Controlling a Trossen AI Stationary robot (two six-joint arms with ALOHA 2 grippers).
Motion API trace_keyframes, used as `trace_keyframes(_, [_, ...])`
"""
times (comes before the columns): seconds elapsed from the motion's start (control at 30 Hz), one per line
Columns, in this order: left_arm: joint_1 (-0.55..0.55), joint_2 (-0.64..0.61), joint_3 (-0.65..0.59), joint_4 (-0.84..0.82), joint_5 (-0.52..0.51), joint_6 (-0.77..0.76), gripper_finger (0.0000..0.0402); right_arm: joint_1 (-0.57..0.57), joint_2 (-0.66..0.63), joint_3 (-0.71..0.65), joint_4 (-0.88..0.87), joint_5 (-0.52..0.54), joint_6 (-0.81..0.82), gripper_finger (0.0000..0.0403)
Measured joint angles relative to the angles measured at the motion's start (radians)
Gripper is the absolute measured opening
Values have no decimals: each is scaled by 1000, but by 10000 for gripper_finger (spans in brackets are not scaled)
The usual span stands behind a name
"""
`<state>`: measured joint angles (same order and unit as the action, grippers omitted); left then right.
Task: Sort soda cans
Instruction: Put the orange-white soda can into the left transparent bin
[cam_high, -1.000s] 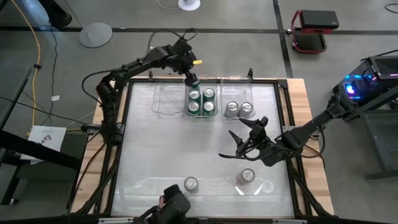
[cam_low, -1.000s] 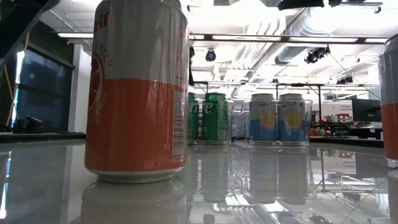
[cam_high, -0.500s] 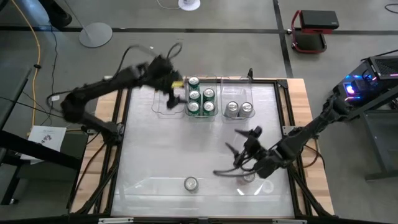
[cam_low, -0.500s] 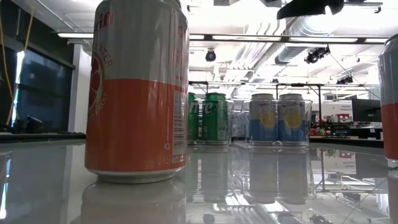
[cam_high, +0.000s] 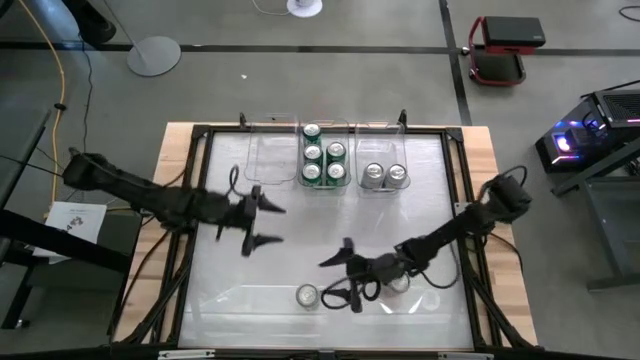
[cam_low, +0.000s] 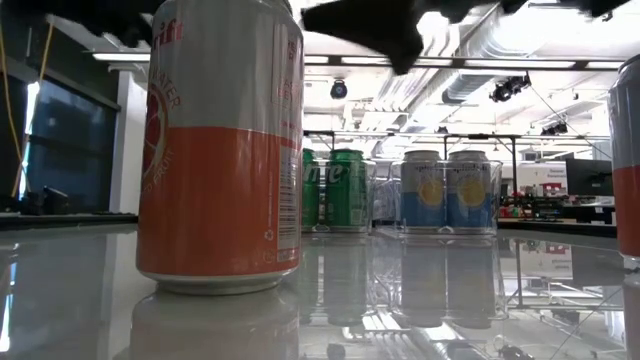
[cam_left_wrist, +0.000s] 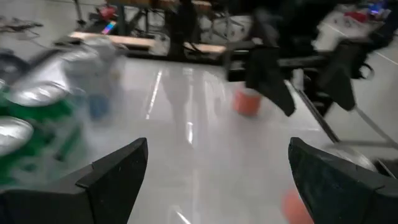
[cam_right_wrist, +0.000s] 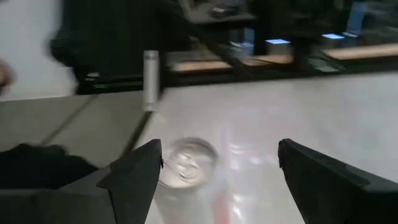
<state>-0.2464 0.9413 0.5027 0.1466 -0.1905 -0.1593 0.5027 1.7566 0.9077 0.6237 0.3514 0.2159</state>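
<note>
both hands (cam_high: 258, 222) (cam_high: 338, 278) now mid-table, open

the left wrist view is smeared: the green cans (cam_left_wrist: 28, 134) are streaks, cut by the frame edge. in the low view a silver-and-orange can (cam_low: 222, 140) loses its top to the frame, and another can (cam_low: 628, 160) is cropped at the side.

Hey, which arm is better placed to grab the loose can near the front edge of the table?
Likely the right. The right gripper hangs open right beside that can, which shows between its fingers in the right wrist view. The left gripper is open too, but farther back over bare table.
</note>
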Motion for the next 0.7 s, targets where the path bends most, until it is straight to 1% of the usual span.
trace_keyframes(0.1, [-99,28,-15,16,-72,-50,365,-36,62,2,98,-151,-13,312])
trace_keyframes(0.17, [-144,54,-16,10,-106,-82,365,-49,89,26,99,-213,-9,312])
trace_keyframes(0.23, [-175,79,-16,18,-127,-118,365,-54,108,58,90,-246,-19,312])
trace_keyframes(0.37, [-222,131,-15,41,-134,-167,365,-54,125,127,4,-260,-88,312])
trace_keyframes(0.47, [-253,172,-16,44,-135,-179,365,-53,141,169,-79,-260,-108,312])
trace_keyframes(0.6, [-285,232,-16,60,-134,-179,365,-54,177,203,-96,-266,-112,312])
trace_keyframes(0.7, [-293,274,-16,108,-135,-197,365,-54,191,212,-98,-266,-112,312])
